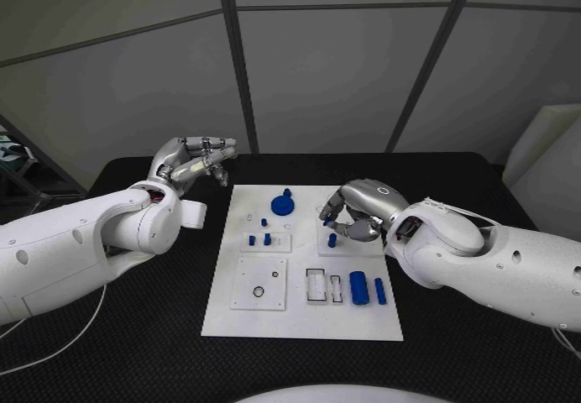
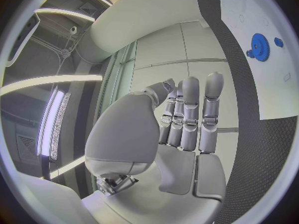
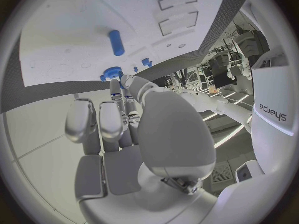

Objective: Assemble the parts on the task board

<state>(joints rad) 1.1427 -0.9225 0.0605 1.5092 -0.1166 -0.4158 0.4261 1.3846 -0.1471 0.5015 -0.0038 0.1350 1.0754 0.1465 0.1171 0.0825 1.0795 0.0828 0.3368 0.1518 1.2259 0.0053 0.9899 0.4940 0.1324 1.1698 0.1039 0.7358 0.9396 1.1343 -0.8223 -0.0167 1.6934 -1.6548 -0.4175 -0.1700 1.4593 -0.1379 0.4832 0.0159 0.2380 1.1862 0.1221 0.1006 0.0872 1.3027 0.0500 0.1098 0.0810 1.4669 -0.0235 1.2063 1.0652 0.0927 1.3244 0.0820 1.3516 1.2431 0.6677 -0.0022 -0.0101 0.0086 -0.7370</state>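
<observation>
Low on the white plastic task board [image 1: 303, 323], right of centre in the head view, a stubby blue cylinder [image 1: 358, 286] and thin blue pin [image 1: 380, 290] lie lengthwise toward the far edge. Just beyond them the right hand [image 1: 353, 213] hovers nearer, fingers curled; whether they pinch anything I cannot tell. At upper left the left hand [image 1: 191, 163] hangs off the board, fingers straight, together, empty.
</observation>
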